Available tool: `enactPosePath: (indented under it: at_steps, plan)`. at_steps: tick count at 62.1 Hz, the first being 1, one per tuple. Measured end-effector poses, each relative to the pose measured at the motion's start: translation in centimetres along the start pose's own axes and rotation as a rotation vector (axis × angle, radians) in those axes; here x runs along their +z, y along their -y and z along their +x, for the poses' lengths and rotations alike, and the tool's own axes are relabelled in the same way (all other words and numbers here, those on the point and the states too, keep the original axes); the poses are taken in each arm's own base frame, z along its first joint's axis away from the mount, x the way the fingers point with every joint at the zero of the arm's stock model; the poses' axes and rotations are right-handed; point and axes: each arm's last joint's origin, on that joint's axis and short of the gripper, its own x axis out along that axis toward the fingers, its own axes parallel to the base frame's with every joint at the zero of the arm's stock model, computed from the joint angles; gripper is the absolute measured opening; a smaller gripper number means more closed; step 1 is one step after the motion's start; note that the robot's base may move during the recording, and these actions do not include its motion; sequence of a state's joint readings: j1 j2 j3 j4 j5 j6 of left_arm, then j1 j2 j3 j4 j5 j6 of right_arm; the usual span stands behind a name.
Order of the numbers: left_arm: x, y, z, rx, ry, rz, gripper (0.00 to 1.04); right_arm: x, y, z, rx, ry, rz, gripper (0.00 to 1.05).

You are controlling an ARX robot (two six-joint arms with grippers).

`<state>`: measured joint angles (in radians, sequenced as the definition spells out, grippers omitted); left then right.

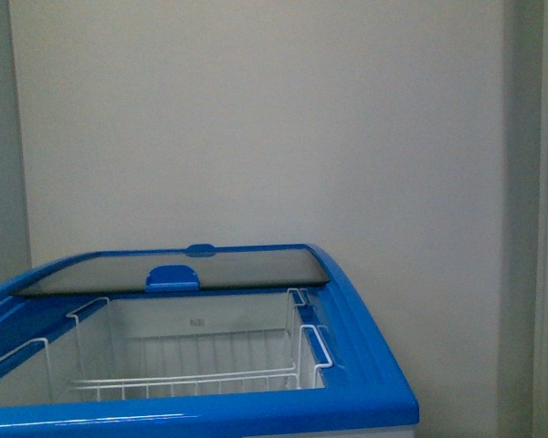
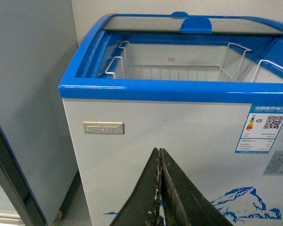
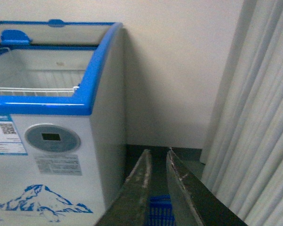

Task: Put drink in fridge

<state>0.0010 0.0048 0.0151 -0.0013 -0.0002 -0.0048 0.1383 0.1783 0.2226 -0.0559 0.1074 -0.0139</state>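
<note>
The fridge (image 1: 374, 401) stands open, but no drink shows. The left gripper (image 2: 159, 162) is pressed closed and empty, the right gripper (image 3: 158, 162) barely parted and empty; reaching in now delivers nothing.

Left gripper (image 2: 160, 157): the two dark fingers are pressed together with nothing between them. The tips point toward 12 o'clock in the left wrist view.
Right gripper (image 3: 158, 153): the two dark fingers have a thin gap between them and hold nothing. The tips point toward 12 o'clock.
Front view: no arm shows.
</note>
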Motion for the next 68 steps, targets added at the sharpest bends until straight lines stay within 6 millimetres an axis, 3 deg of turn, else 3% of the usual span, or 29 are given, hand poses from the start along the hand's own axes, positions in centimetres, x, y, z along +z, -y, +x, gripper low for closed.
enactPosePath:
  at_steps: [3,57,68]
  plan:
    - [0.0,0.0,0.0,-0.001,0.0,0.0,0.03,-0.5,0.7,-0.1,-0.003,0.011,0.001,0.03]
    - [0.0,0.0,0.0,0.0,0.0,0.0,0.03,-5.3,0.9,0.0,-0.029,0.008,0.005,0.03]
    - [0.0,0.0,0.0,0.0,0.0,0.0,0.03,-5.2,0.9,-0.1,-0.028,0.018,0.004,0.03]
